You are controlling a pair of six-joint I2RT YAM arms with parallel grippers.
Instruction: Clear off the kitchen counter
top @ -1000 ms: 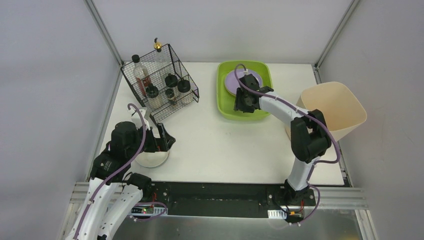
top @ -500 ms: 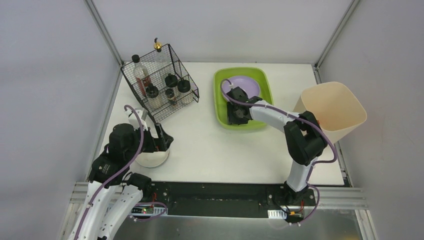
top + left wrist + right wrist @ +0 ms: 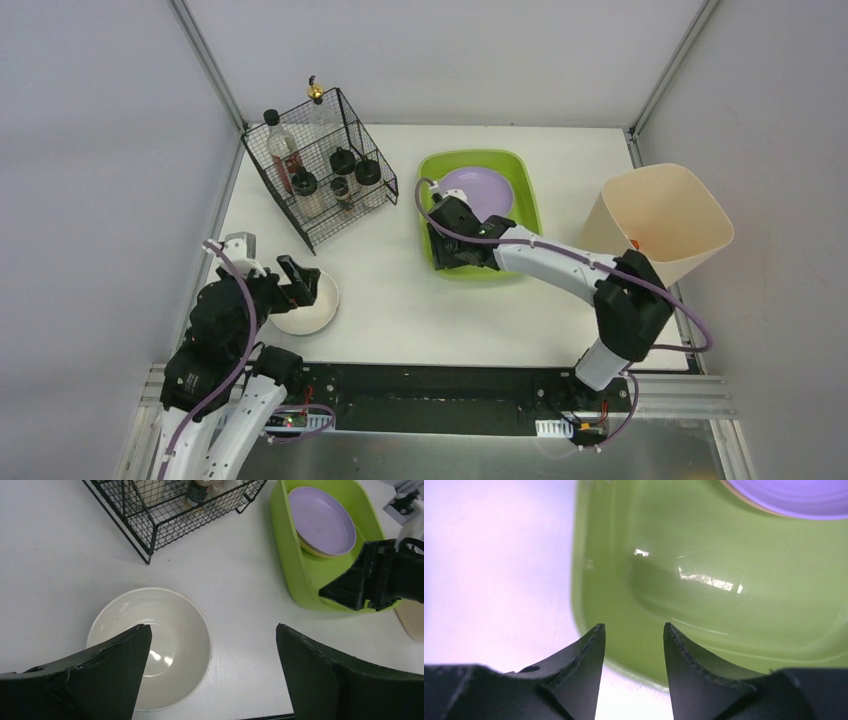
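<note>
The left gripper (image 3: 299,279), fingers spread wide, hovers over a white bowl (image 3: 165,650) at 8 o'clock on the kitchen counter (image 3: 400,310), which fills the space between grey rails. A wire rack (image 3: 320,165) of bottles sits at 11. Toward 1 o'clock, the right gripper (image 3: 633,626) is part open at the near rim of a lime-green tray (image 3: 295,565) holding a purple plate (image 3: 485,190); a beige bin (image 3: 665,215) stands at 3.

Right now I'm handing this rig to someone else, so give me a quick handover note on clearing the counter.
Left tool: open, above the white bowl, not gripping it.
Right tool: part open at the near-left corner rim of the green tray.
Kitchen counter: bowl near left, tray mid-back holding the purple plate, wire rack of bottles back left, beige bin at the right edge.
Done: plate is in the tray.
Left: the bowl is not yet picked up; it probably goes in the tray.
</note>
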